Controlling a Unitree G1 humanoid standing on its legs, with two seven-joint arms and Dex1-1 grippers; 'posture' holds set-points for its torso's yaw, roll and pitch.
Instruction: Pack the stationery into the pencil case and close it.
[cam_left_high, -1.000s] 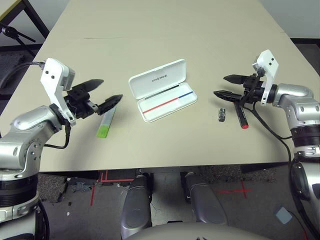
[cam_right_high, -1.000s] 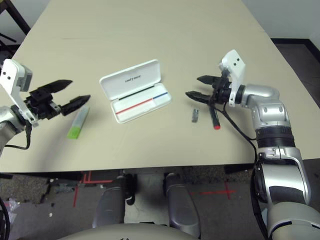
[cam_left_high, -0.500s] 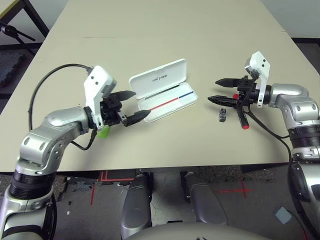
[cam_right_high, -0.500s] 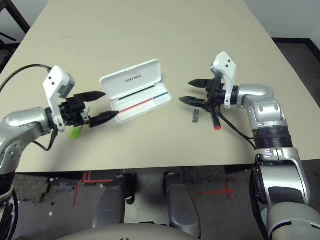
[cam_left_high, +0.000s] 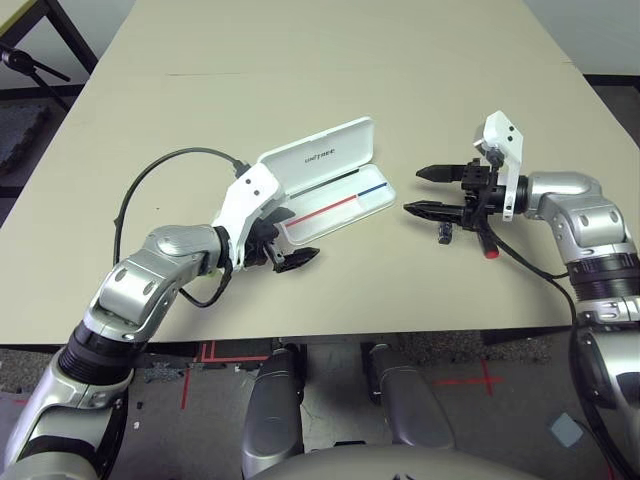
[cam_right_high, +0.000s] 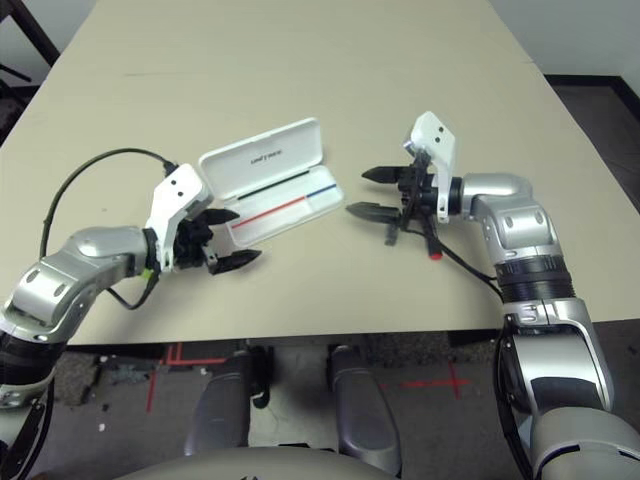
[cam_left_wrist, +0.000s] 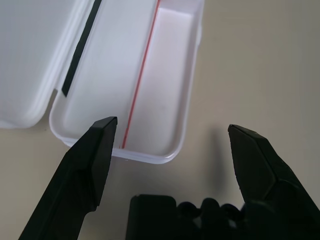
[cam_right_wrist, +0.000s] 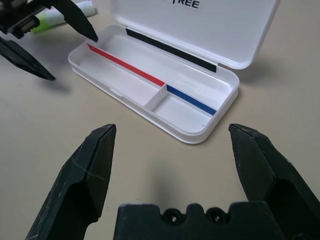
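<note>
Now left arm swung in from the table's left side to the case's near left corner; right gripper crept toward the case.
Left gripper (cam_left_high: 287, 249) jaws apart, empty, hovering at the open pencil case (cam_left_high: 335, 203); it passed over the highlighter (cam_right_wrist: 52, 19), now behind its forearm, so nothing is packed yet. Right gripper (cam_left_high: 425, 190) also wide, empty, just above the clip (cam_left_high: 442, 233) and marker (cam_left_high: 487, 243), case well left of it.
</note>
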